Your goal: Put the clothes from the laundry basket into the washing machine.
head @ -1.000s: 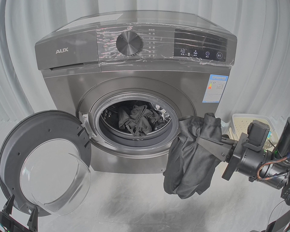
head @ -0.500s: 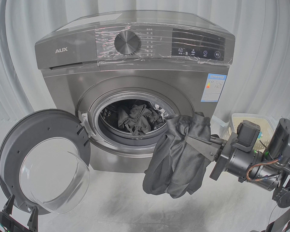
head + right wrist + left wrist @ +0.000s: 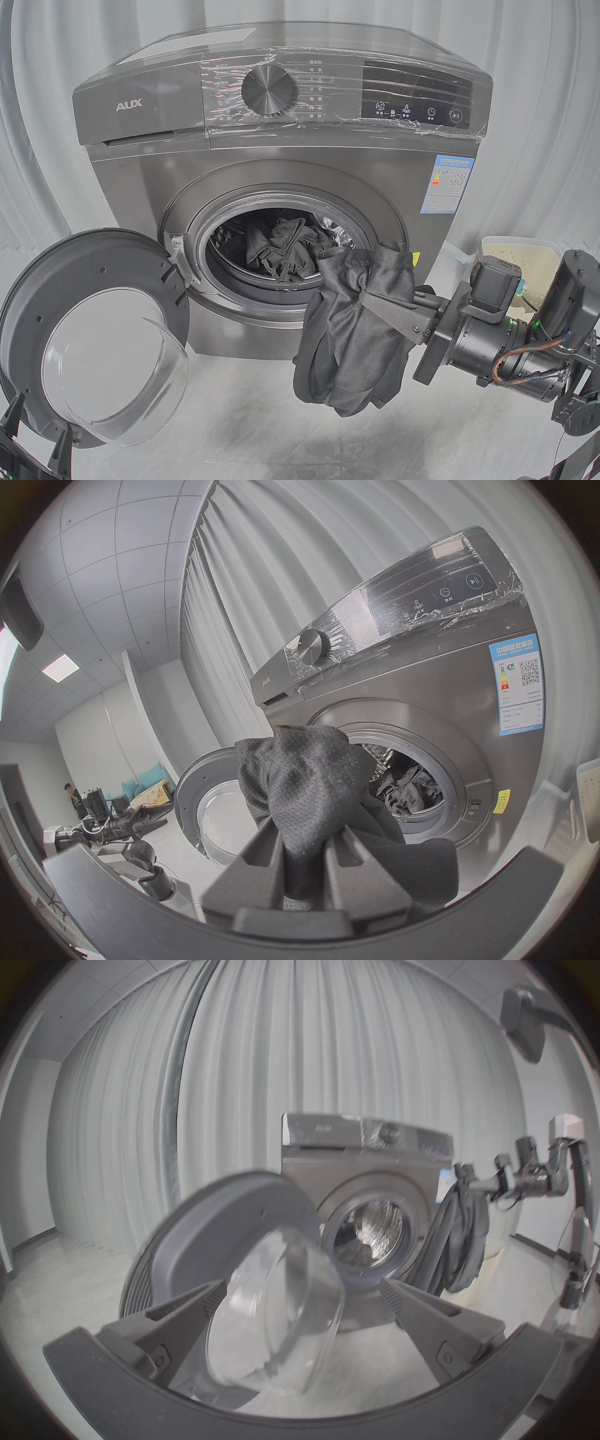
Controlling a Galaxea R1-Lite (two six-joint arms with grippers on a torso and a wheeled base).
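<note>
My right gripper (image 3: 382, 299) (image 3: 305, 847) is shut on a dark grey garment (image 3: 350, 325) (image 3: 306, 780), which hangs bunched in front of the lower right rim of the washing machine (image 3: 275, 156) drum opening. Inside the drum (image 3: 281, 250) lie other dark clothes (image 3: 281, 247) (image 3: 406, 789). The round door (image 3: 94, 331) (image 3: 244, 1260) stands swung open to the left. A pale laundry basket (image 3: 525, 256) sits on the floor to the machine's right, behind my right arm. My left gripper (image 3: 34, 431) (image 3: 300, 1300) is open, low beside the open door, holding nothing.
White curtains (image 3: 550, 125) hang behind and around the machine. The pale floor (image 3: 250, 425) in front of the machine is bare. The open door's glass bowl (image 3: 119, 375) juts out toward my left arm.
My right gripper has carried the dark garment leftward, from beside the machine's right front to the drum opening's lower right rim. The left gripper stayed in place.
</note>
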